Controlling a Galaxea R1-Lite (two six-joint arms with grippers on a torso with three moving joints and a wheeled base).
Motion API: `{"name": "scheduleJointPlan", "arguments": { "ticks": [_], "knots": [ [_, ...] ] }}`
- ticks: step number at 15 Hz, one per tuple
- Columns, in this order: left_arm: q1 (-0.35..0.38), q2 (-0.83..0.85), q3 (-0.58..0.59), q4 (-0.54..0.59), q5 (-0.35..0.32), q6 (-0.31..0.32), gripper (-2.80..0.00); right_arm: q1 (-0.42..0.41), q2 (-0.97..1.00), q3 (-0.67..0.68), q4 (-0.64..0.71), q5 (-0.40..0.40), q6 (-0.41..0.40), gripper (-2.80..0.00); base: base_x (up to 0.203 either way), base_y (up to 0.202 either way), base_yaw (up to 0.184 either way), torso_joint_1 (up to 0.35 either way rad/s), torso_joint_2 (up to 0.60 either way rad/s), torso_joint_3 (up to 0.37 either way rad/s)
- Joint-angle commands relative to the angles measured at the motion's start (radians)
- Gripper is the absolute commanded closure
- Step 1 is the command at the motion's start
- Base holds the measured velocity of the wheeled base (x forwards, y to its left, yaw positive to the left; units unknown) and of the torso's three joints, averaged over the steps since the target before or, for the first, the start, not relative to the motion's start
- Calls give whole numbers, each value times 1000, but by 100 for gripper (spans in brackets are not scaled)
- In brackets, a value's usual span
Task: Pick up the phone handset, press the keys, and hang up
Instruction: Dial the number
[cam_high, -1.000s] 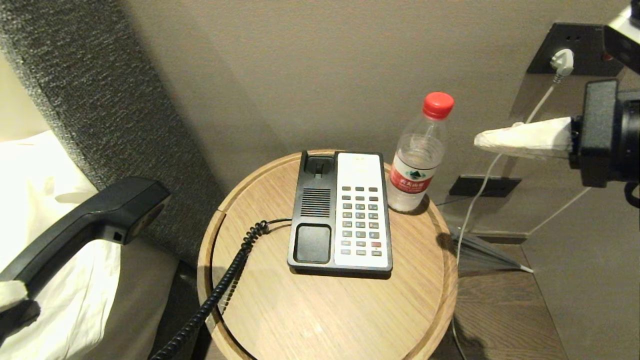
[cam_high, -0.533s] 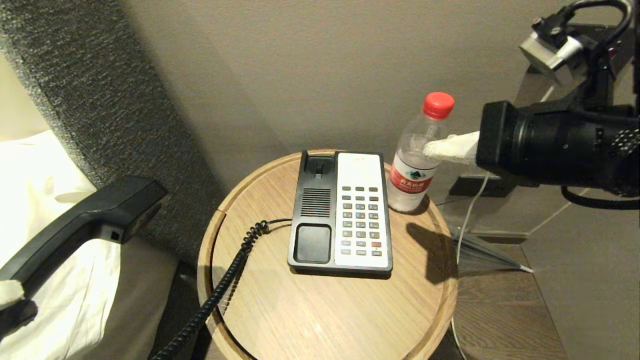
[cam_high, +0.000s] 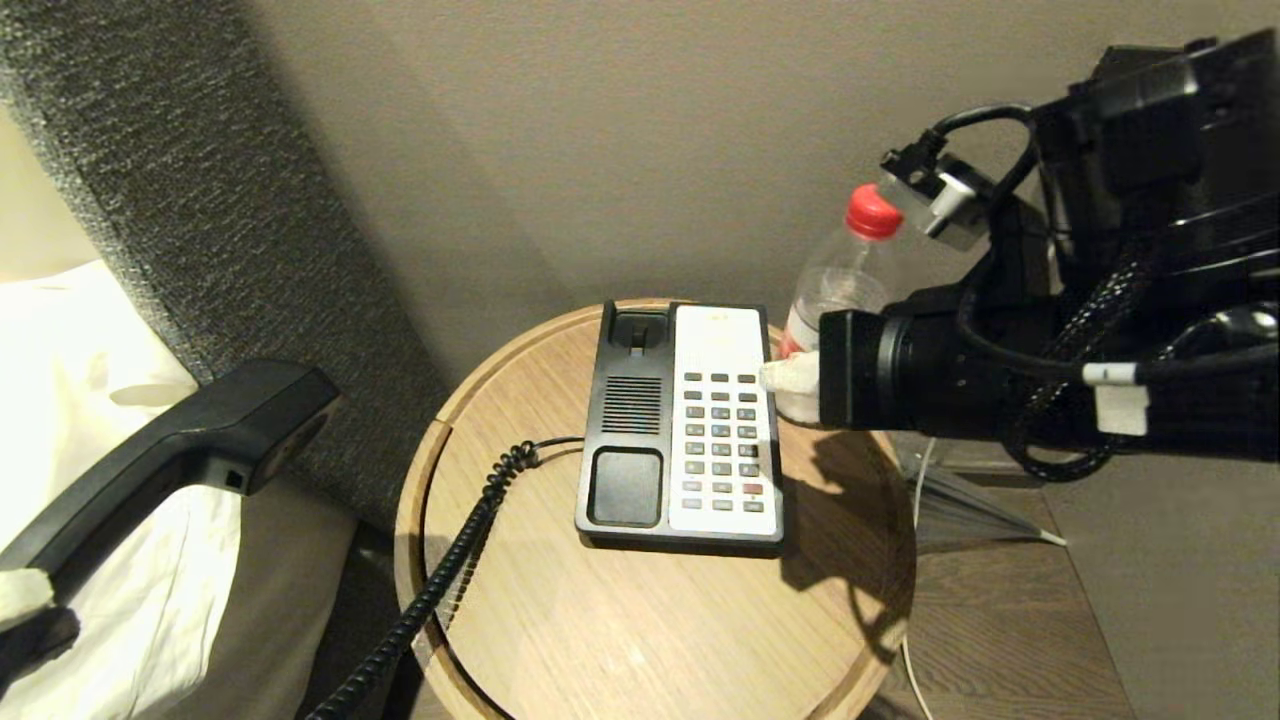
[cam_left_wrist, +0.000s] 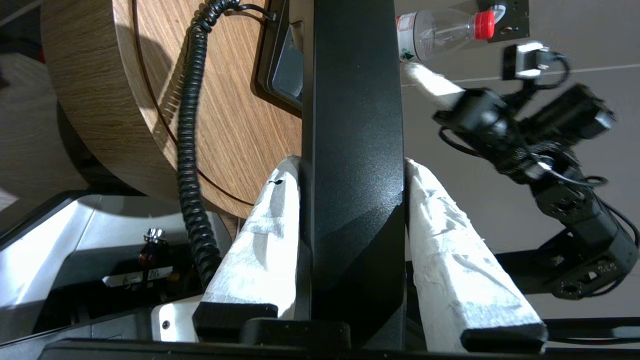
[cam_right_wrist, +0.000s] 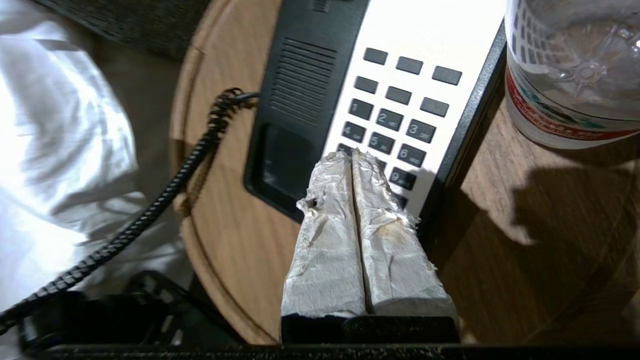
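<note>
A grey upholstered headboard (cam_high: 200, 200) and white bedding (cam_high: 110, 470) fill the robot's left side, next to a round wooden bedside table (cam_high: 640, 620). On the table sits the black-and-white phone base (cam_high: 680, 425), its cradle empty, with a clear water bottle (cam_high: 835, 290) with a red cap standing just beside its right edge. The right arm (cam_high: 1060, 370) reaches in from the right, slanting down over the table. The phone handset (cam_high: 170, 455) is off the base, held in the air over the bedding to the left of the table, its coiled cord (cam_high: 440, 580) trailing across the tabletop to the base. The left gripper (cam_left_wrist: 352, 210) pinches the handset's shaft between its white-wrapped fingers (cam_left_wrist: 265, 235). The right gripper (cam_right_wrist: 352, 155) has its padded fingers pressed together, tips above the keypad (cam_high: 722, 440) near the right-hand keys; whether they touch a key is hard to tell.
</note>
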Motion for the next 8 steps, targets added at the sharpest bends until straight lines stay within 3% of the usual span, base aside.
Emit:
{"name": "scheduleJointPlan", "arguments": {
  "ticks": [1,8],
  "knots": [
    [0,-4,6,2,-1,-6,0,2,39,1,1,-11,-16,0,0,0,0,0,0,0],
    [0,-4,6,1,-2,-6,0,-2,106,-6,-1,-18,-41,0,0,0,0,0,0,0]
  ]
}}
